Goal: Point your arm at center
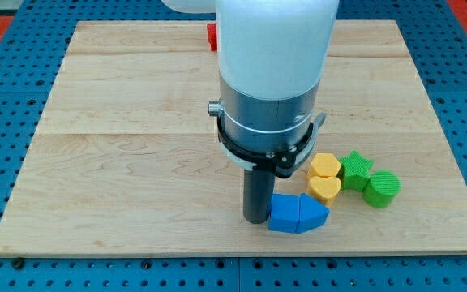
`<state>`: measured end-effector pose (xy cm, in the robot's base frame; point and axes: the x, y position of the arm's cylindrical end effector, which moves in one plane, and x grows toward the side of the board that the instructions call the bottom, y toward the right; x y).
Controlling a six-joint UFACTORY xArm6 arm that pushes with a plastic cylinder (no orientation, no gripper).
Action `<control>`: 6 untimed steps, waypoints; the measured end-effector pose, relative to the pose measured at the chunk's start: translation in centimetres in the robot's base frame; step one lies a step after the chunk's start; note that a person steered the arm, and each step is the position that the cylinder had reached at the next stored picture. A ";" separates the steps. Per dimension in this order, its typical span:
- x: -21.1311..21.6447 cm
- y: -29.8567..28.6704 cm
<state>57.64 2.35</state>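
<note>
Wooden table (120, 162) carries everything here, and the move turns on one relation: the table's middle lies toward the view's top from my tip (257, 221), and only a little to the view's left of it, if at all. The middle is bare wood with no mark, so I judge it from the table's edges alone, and much of it sits behind the arm's broad pale body, where I cannot see it. The tool is a plain dark rod with no jaws, so it neither opens nor closes and grips nothing; its lower end stands on the table near the bottom edge.

Just to the view's right of my tip, touching or nearly touching the rod, lies the blue block (297, 214), a wedge-like piece or perhaps two set together; I cannot tell which. Further right and slightly toward the top sit two yellow blocks (325, 177), one above the other, then the green star-like block (355, 167) and the green rounded block (383, 188). A red block (212, 35) peeps out far toward the top, mostly hidden by the arm, its shape unreadable.

Heading up-view should, I judge, draw away from the blue block rather than push it.
</note>
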 end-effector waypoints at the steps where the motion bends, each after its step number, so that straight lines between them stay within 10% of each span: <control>1: 0.1 0.2; 4: 0.1 -0.2; 6: -12.4 -5.5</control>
